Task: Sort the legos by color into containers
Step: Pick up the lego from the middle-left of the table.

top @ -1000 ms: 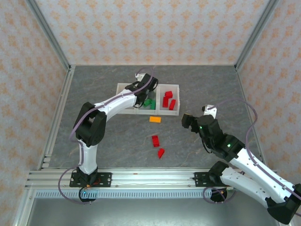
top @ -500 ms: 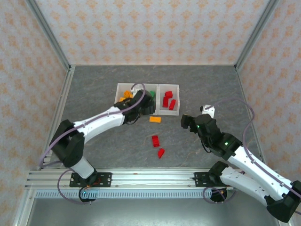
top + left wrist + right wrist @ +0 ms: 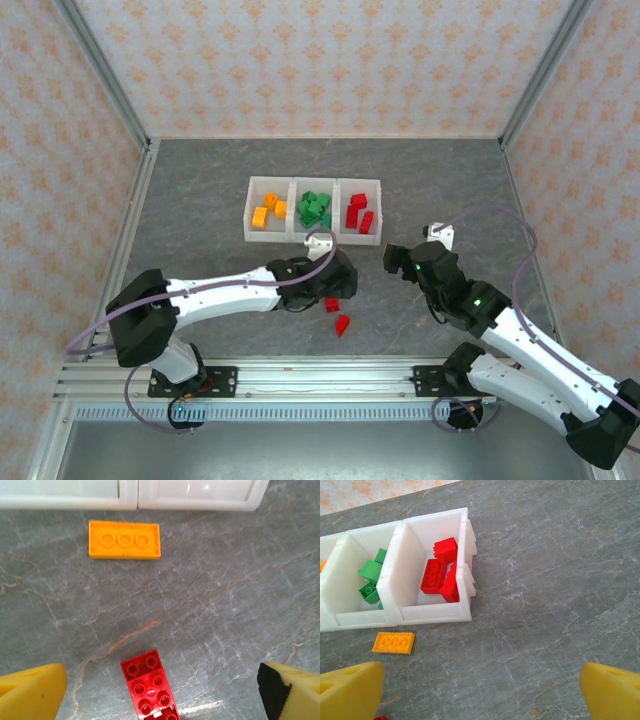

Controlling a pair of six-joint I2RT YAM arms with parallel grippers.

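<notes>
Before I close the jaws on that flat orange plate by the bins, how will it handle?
Probably stiff and light: the orange plate is thin moulded plastic. Lying flat on the smooth table, it may skid rather than lift. Unlikely to roll.

The table (image 3: 225, 605) looks like grey veined stone, smooth with a faint sheen; the containers (image 3: 432, 612) are white translucent plastic, smooth and glossy; the red lego (image 3: 150, 685) and orange lego (image 3: 124, 540) are shiny moulded plastic; the yellow finger pads (image 3: 30, 692) look matt and foamy; the frame rail (image 3: 300, 375) is pale metal.
</notes>
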